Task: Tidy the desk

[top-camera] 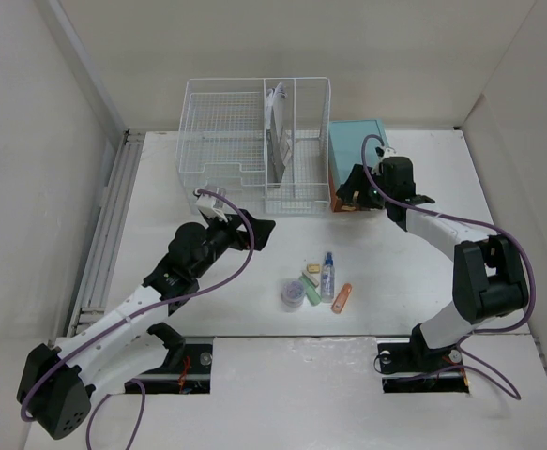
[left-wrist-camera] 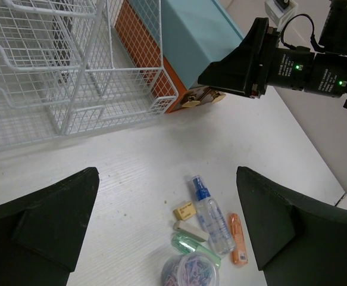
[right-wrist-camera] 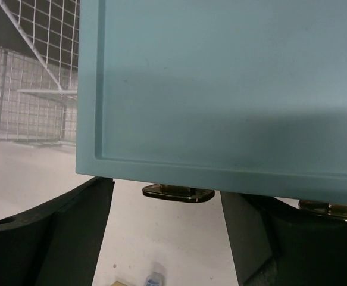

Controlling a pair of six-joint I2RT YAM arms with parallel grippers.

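On the white desk lies a small cluster: a clear spray bottle with a blue cap, an orange marker, a jar of coloured clips, a green item and a yellow eraser. My left gripper hovers open to their upper left, holding nothing. In its wrist view the bottle and jar lie below the open left gripper. My right gripper stands open at the front of the teal drawer cabinet. A brass handle sits between its fingers.
A white wire basket organizer stands at the back centre with papers upright in its narrow slot. The cabinet touches its right side and has an orange drawer front. A metal rail runs along the desk's left edge, with walls all round.
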